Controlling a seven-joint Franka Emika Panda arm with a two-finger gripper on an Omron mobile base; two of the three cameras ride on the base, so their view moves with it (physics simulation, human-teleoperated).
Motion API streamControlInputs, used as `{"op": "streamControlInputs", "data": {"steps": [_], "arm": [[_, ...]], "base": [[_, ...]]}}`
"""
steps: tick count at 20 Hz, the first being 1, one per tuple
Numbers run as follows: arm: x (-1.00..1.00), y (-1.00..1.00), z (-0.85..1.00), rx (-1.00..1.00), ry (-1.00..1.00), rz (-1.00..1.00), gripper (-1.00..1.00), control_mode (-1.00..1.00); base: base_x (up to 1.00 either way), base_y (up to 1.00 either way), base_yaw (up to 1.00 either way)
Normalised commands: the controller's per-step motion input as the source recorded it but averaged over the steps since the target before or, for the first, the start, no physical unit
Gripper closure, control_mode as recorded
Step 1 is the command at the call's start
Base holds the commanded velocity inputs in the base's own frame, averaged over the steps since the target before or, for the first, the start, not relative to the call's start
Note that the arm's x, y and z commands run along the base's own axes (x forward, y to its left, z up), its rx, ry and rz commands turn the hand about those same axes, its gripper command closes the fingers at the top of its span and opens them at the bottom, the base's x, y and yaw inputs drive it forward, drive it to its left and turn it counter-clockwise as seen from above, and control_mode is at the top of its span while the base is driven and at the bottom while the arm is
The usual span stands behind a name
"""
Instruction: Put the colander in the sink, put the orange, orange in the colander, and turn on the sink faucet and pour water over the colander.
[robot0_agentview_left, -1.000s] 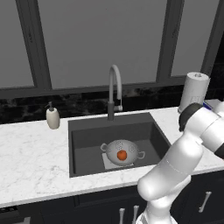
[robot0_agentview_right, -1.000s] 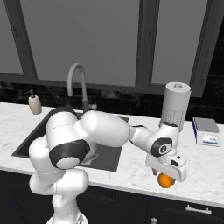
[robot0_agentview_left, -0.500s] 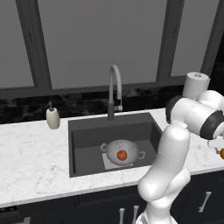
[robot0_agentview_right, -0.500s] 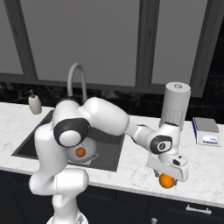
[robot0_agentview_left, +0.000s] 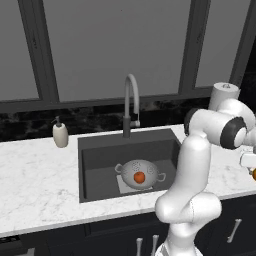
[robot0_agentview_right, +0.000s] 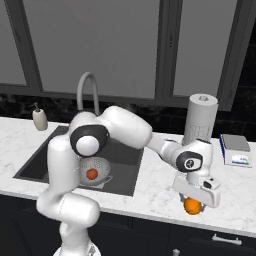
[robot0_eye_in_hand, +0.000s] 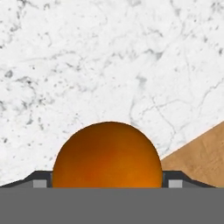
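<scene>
**Second orange between the fingers at the counter edge**

While the silvery perforated metal colander (robot0_agentview_left: 140, 173) sits in the deep dark-grey sink (robot0_agentview_left: 100, 165) with a reddish-orange fruit (robot0_agentview_left: 139, 177) inside it, the gripper (robot0_agentview_right: 194, 204) is low over the white marble counter (robot0_agentview_right: 150, 185), right of the sink. Its fingers stand on both sides of a brighter round orange (robot0_eye_in_hand: 107, 155); if they already press it, I cannot tell.

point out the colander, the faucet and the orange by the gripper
colander (robot0_agentview_left: 131, 169): left base view, on its perforated inner wall.
faucet (robot0_agentview_left: 131, 86): left base view, on the arch.
orange by the gripper (robot0_eye_in_hand: 107, 155): hand view, middle of its skin.
</scene>
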Motion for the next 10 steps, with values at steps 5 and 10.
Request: {"op": "streamControlInputs", "data": {"steps": [5,10], "arm": [[0.00,0.27,0.20,0.00,-0.12,0.00,1.00,-1.00],[0.08,0.89,0.44,-0.01,-0.28,0.02,1.00,-1.00]], "base": [[0.00,0.00,0.00],[0.00,0.00,0.00]]}}
